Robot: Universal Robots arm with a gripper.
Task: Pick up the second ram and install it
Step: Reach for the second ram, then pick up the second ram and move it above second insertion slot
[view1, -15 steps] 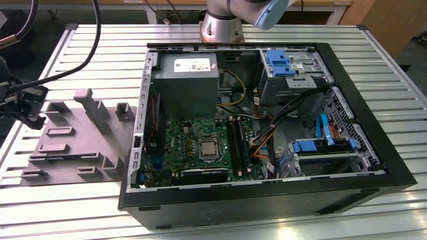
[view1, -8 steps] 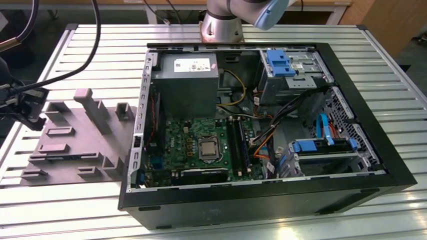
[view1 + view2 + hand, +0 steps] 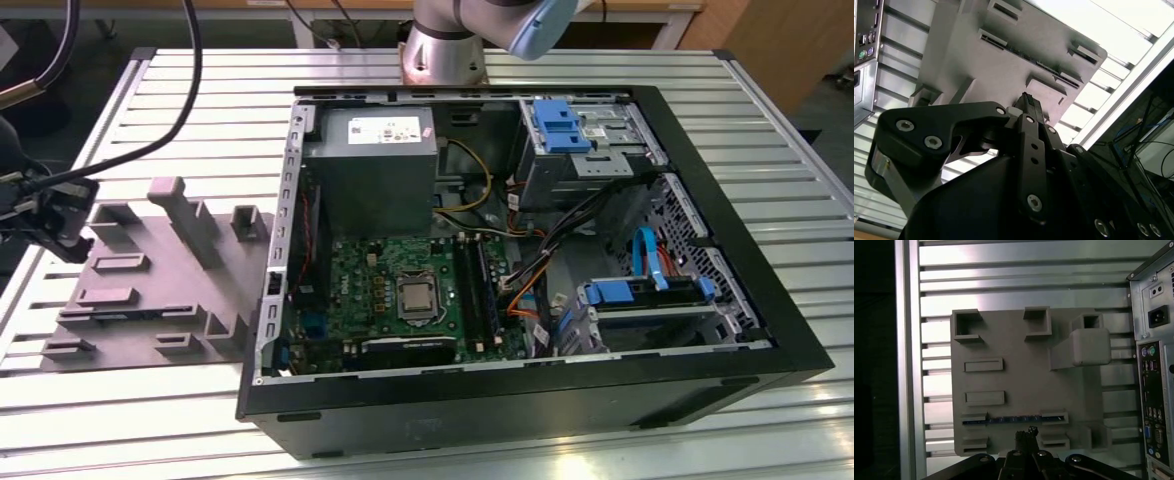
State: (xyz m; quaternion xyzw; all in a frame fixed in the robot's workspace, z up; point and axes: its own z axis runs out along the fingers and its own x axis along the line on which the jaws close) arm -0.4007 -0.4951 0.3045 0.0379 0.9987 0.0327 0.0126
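Hovering with gripper (image 3: 1026,432) clenched empty above ram (image 3: 1014,419), slotted on edge near tray (image 3: 1019,370) edge. Probably light, stiff, fragile; best pinched across flat faces, mid-length.

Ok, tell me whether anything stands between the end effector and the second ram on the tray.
Nothing visible does. In the first wrist view the end effector hangs close to the second ram, which lies on edge between two holder blocks of the grey tray. Only bare tray surface separates them.
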